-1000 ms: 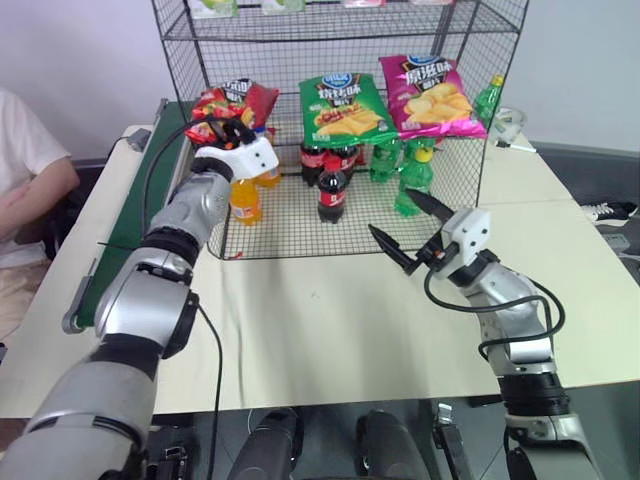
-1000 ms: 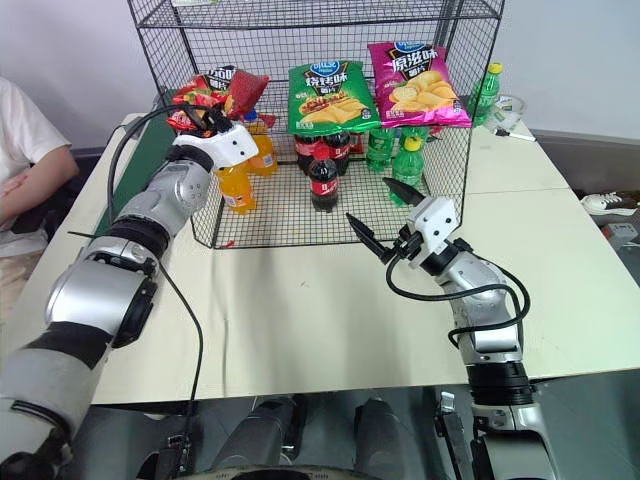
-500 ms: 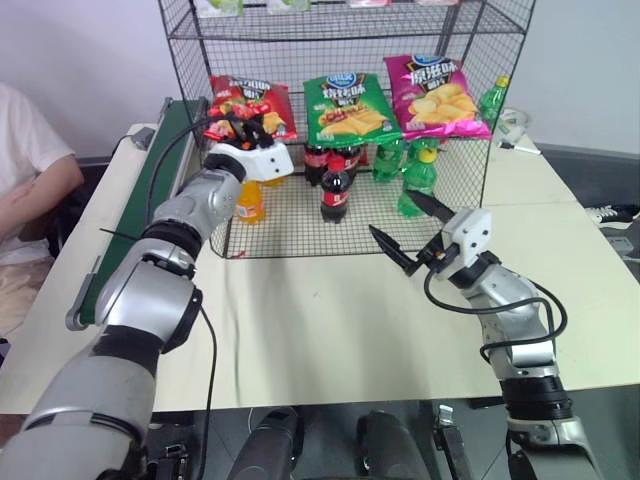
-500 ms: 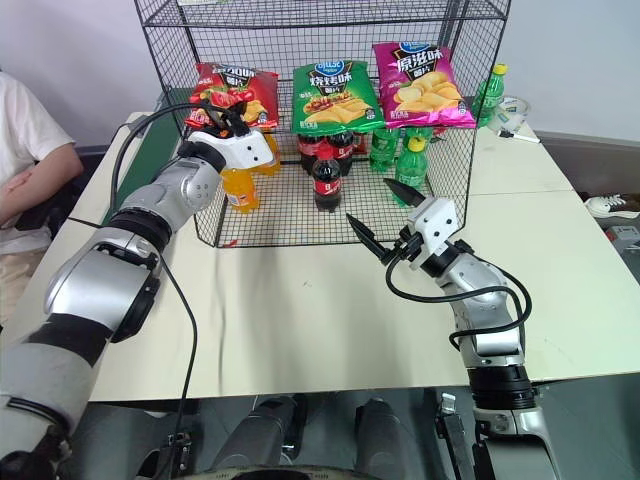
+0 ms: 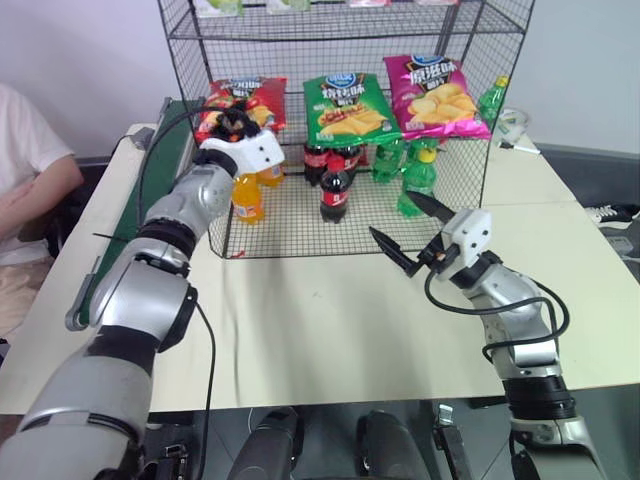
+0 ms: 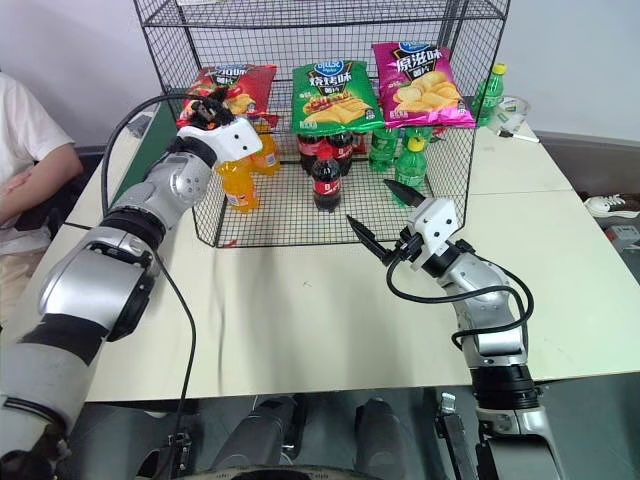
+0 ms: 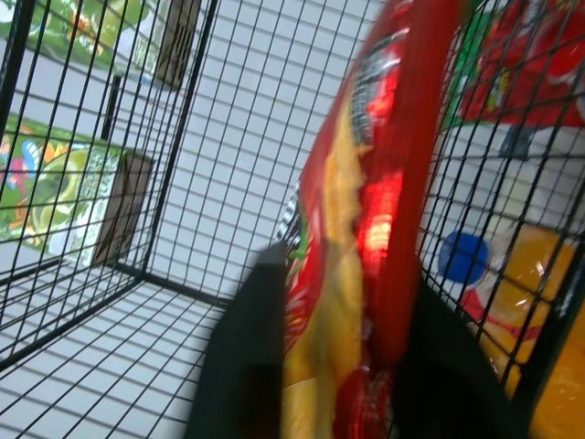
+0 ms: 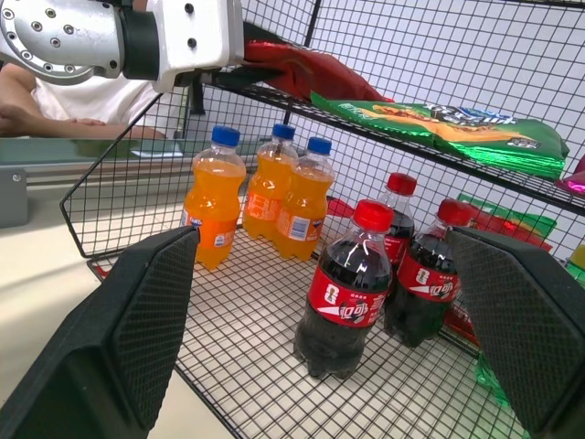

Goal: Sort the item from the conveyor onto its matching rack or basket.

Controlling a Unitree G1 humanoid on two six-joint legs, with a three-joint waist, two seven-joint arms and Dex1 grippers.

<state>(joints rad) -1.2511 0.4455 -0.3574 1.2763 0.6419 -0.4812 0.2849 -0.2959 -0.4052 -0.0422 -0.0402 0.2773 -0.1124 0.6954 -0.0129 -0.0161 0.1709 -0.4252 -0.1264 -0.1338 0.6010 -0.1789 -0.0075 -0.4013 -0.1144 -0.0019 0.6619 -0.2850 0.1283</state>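
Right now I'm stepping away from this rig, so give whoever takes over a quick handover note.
Left pincer: up at the shelf edge of the wire rack, black fingers on either side of the red crisp bag; whether it grips cannot be told.
Right pincer: open, empty, hanging above the table in front of the rack.
Red bag: lying on the shelf, left of the green bag and the magenta bag.
Conveyor: on the rack's left.
Done: bag carried from belt to shelf.
Left: confirm release, back the left arm out of the rack.
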